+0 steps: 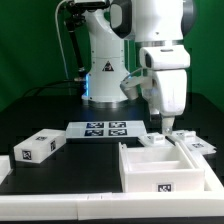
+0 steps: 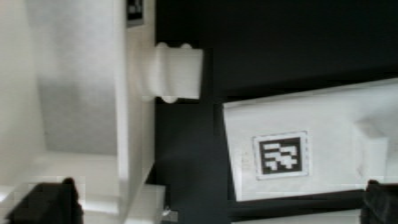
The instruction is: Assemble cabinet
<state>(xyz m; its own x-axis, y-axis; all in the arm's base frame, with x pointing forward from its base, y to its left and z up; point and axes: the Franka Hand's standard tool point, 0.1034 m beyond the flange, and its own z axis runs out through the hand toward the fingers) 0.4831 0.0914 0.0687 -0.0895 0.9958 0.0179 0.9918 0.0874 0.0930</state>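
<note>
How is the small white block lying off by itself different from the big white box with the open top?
The small white plastic block is much smaller than the big white plastic box frame. The block looks closed all round; the frame is open on top, with compartments inside. Both are white and carry a square black-and-white tag.
</note>
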